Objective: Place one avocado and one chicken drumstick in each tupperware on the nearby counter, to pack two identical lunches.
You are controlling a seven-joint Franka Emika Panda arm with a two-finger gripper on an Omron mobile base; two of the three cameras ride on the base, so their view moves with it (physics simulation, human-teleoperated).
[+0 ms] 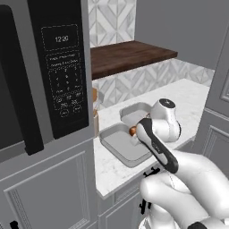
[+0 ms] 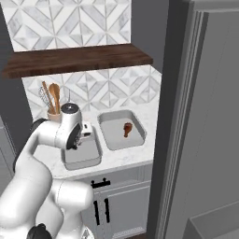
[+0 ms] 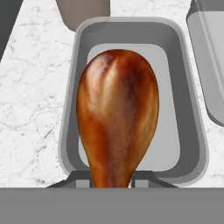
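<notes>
Jaws clamped on a drumstick (image 3: 117,116), hanging above the near tray (image 3: 68,131) on the counter (image 3: 30,87). Lower it to the tray's middle before letting go, well inside the rim; the other tray (image 2: 108,138) has its drumstick (image 2: 127,129).

So the counter (image 2: 135,156) has two tupperware trays sitting side by side. The right tupperware (image 2: 122,129) has one chicken drumstick (image 2: 127,129) lying in it, a bit toward 3 o'clock of the tray's middle. The left tupperware (image 2: 82,153) is at about 8 o'clock from that one, and the robot's wrist hangs right over its far end, hiding part of it. At 10 o'clock there's a utensil holder (image 2: 53,114) with wooden spoons (image 2: 54,95), under a dark wooden shelf (image 2: 77,59).
</notes>
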